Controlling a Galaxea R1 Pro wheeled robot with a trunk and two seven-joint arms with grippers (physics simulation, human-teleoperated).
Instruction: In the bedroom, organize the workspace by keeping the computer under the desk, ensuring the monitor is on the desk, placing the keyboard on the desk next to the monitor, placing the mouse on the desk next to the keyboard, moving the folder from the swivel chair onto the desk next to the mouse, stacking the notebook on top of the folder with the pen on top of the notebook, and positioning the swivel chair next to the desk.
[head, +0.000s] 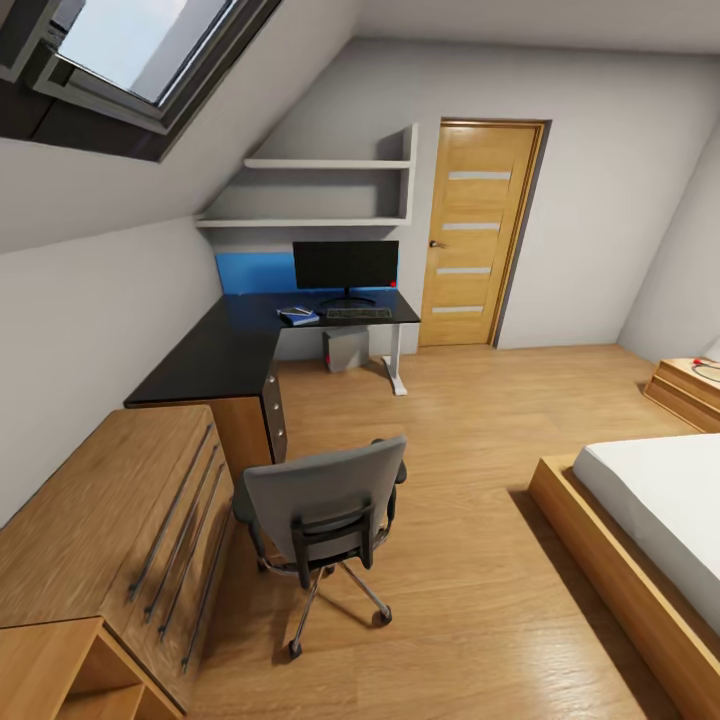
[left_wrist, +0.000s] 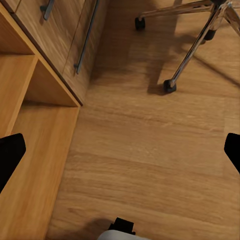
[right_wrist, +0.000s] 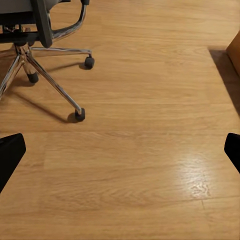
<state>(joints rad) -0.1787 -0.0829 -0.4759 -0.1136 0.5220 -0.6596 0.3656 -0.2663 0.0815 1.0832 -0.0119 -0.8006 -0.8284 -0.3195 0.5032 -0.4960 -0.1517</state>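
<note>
Desk (head: 215, 350): we count folder (head: 297, 316) stack, keyboard (head: 358, 313), monitor (head: 346, 266) already on top, computer (head: 346, 349) beneath. Swivel chair (head: 322, 505): stands apart, likely left to move. Left gripper (left_wrist: 120, 150), right gripper (right_wrist: 120, 150): both spread wide, holding nothing.

The L-shaped glossy black surface (head: 215, 350) ran along the sloped wall into the far corner, its blue back panel showing behind. The wide black-fronted monitor (head: 345, 265) stood upright on it, and the slim dark keyboard (head: 358, 313) lay flat just in front of its stand. Left of the keyboard lay the flat bright-blue folder (head: 297, 317), something small and pale on top. The grey upholstered swivel chair (head: 322, 505) stood on the wood floor beside the drawer unit, back toward the camera.
</note>
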